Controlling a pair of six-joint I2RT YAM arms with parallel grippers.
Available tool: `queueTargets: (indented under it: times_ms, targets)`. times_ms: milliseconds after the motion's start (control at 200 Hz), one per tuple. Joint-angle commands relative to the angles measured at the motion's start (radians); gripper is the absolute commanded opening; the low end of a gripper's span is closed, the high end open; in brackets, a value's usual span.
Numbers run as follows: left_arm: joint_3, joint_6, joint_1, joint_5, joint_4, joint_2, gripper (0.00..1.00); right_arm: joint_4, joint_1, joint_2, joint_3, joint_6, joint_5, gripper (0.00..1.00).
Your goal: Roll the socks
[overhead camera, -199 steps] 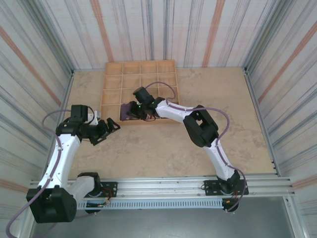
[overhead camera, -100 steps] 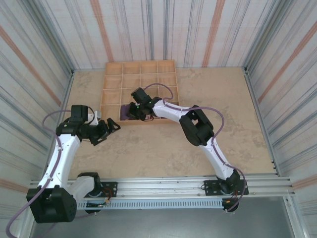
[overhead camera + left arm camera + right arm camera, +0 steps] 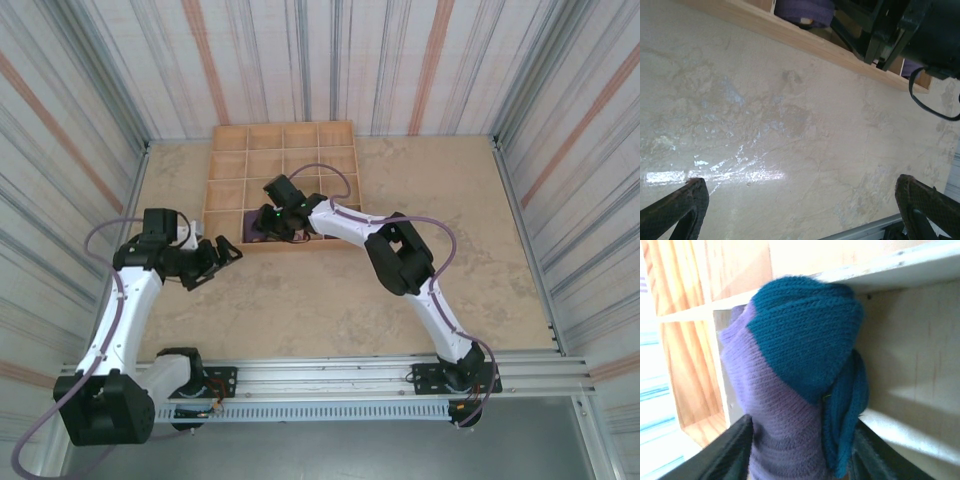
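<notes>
The rolled purple socks (image 3: 785, 405) with a teal toe (image 3: 805, 335) stand in a front-row compartment of the wooden divider tray (image 3: 282, 185). My right gripper (image 3: 800, 452) reaches into that compartment. Its dark fingers (image 3: 735, 450) flank the roll loosely, set apart at about its width, and the gripper is open. From above, the socks (image 3: 256, 226) show as a purple patch just left of the right gripper (image 3: 268, 220). My left gripper (image 3: 228, 252) hovers open over bare table left of the tray, its fingertips (image 3: 680, 205) wide apart with nothing between them. The left wrist view catches the socks (image 3: 802, 10) beyond the tray's front rail.
The tray's front rail (image 3: 805, 42) runs across the top of the left wrist view, with the right arm's black wrist (image 3: 925, 30) above it. Striped walls enclose the beige table (image 3: 300, 300). Wooden dividers (image 3: 690, 355) stand close around the roll.
The right gripper pushed the roll slightly left into the compartment and its jaws have widened around it. The left arm has hardly moved.
</notes>
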Motion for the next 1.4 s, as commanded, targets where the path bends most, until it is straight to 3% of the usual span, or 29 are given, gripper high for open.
queueTargets:
  times_ms: [0, 155, 235, 481, 596, 711, 887, 1022, 1207, 1358, 1398]
  targets:
    - [0.052, 0.039, 0.010, -0.031, -0.010, 0.023, 0.99, -0.055, 0.009, -0.086, -0.019, -0.062, 0.056, 0.57]
    - [0.096, 0.058, 0.010, -0.050, 0.008, 0.074, 0.99, -0.060, 0.011, -0.148, -0.039, -0.108, 0.070, 0.67]
    - [0.105, 0.055, 0.010, -0.048, 0.041, 0.092, 0.99, -0.043, 0.014, -0.192, -0.092, -0.129, 0.089, 0.81]
    - [0.116, 0.134, 0.009, -0.106, 0.210, 0.134, 0.99, -0.079, 0.021, -0.367, -0.211, -0.275, 0.218, 0.88]
    - [0.100, 0.189, 0.009, -0.168, 0.350, 0.136, 0.99, -0.087, 0.025, -0.498, -0.326, -0.394, 0.342, 1.00]
    - [0.040, 0.264, 0.010, -0.217, 0.545, 0.130, 0.99, -0.096, 0.003, -0.630, -0.454, -0.480, 0.430, 0.99]
    - [-0.048, 0.413, 0.009, -0.254, 0.787, 0.193, 0.99, -0.111, -0.116, -0.795, -0.646, -0.538, 0.493, 0.99]
    - [-0.077, 0.467, 0.010, -0.265, 0.895, 0.294, 0.99, 0.009, -0.234, -0.944, -0.867, -0.641, 0.579, 0.99]
    - [-0.189, 0.535, 0.011, -0.288, 1.122, 0.358, 0.99, 0.185, -0.472, -1.093, -1.112, -0.751, 0.534, 0.99]
    - [-0.285, 0.496, 0.006, -0.328, 1.294, 0.415, 0.99, 0.401, -0.617, -1.105, -1.284, -0.808, 0.530, 0.99]
    - [-0.315, 0.486, 0.005, -0.355, 1.362, 0.431, 0.99, 0.371, -0.661, -1.102, -1.273, -0.793, 0.503, 0.99]
